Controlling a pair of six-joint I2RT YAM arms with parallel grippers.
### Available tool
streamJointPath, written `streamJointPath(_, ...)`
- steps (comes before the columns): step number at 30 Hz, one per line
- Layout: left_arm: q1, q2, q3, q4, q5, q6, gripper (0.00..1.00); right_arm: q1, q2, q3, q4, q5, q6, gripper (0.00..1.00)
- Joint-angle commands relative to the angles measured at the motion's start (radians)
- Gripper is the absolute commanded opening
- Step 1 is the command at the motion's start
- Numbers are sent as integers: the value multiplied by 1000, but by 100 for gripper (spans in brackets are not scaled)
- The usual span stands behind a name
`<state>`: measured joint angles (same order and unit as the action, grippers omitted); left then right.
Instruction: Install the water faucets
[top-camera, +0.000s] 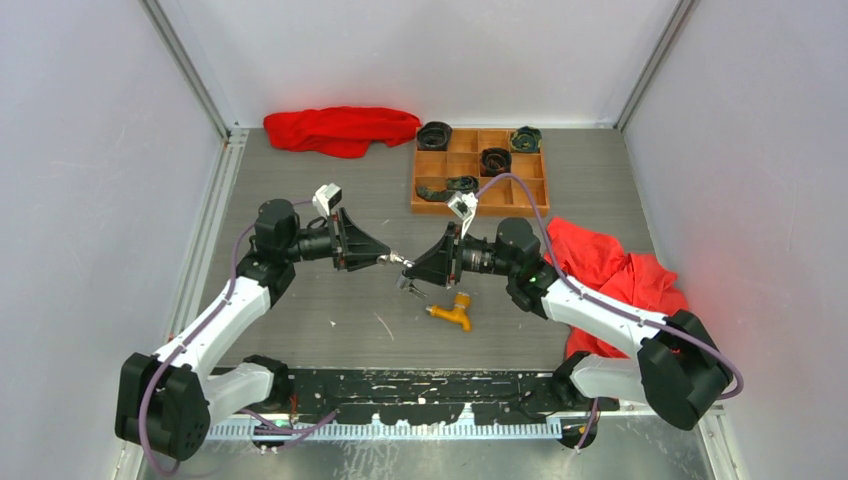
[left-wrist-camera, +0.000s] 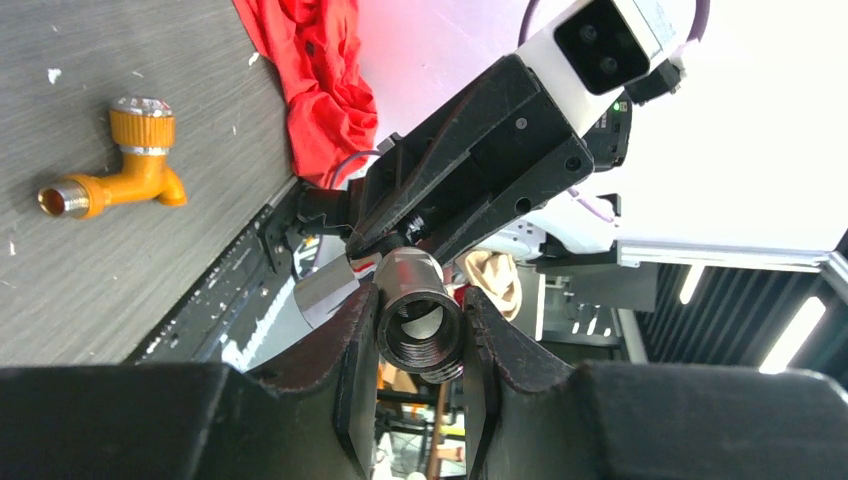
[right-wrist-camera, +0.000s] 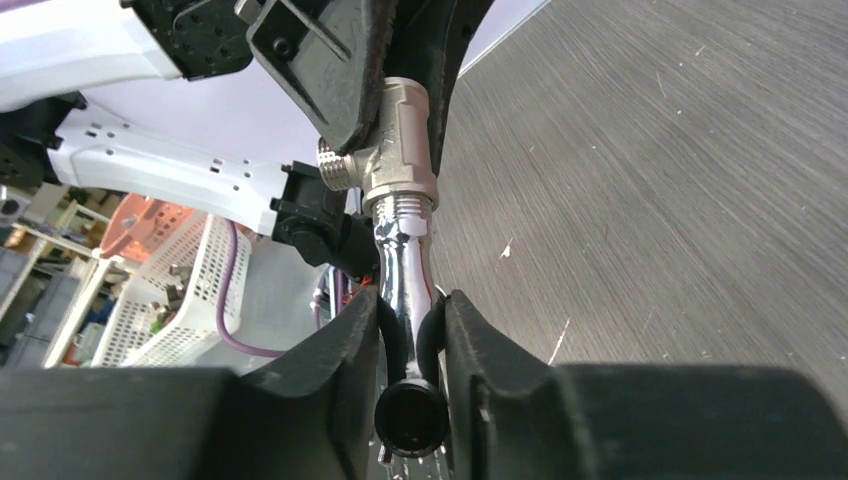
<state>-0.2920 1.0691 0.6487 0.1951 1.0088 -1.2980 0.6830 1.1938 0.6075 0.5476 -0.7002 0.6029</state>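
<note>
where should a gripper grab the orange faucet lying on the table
Probably the straight barrel of the orange faucet, between bend and threaded end, coming straight down. It lies flat on the table with bare surface on both sides, and the barrel is narrower and more even than the knurled cap.

Overhead; wrist views near silver faucet (right-wrist-camera: 400, 160)

The table (top-camera: 330, 320) is laid with an orange faucet (top-camera: 452, 312) at centre, a red cloth (top-camera: 340, 128) upper left, a second red cloth (top-camera: 610, 270) at right, and a wooden tray (top-camera: 462, 160) at top.
</note>
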Motion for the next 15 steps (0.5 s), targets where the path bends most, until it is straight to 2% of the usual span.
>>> streamJointPath(1, 8, 2, 46, 86, -23, 3, 0, 9, -9, 14, 88, -55, 12, 25)
streamJointPath(3, 8, 3, 48, 85, -22, 3, 0, 9, -7, 19, 73, -54, 3, 10)
streamJointPath(5, 8, 4, 48, 80, -25, 3, 0, 9, -8, 23, 58, -47, -8, 1)
streamJointPath(11, 7, -11, 39, 97, -22, 3, 0, 2, -16, 16, 57, -28, 4, 1)
streamJointPath(15, 8, -38, 25, 141, -38, 7, 0, -15, 23, 14, 152, -106, 126, 1)
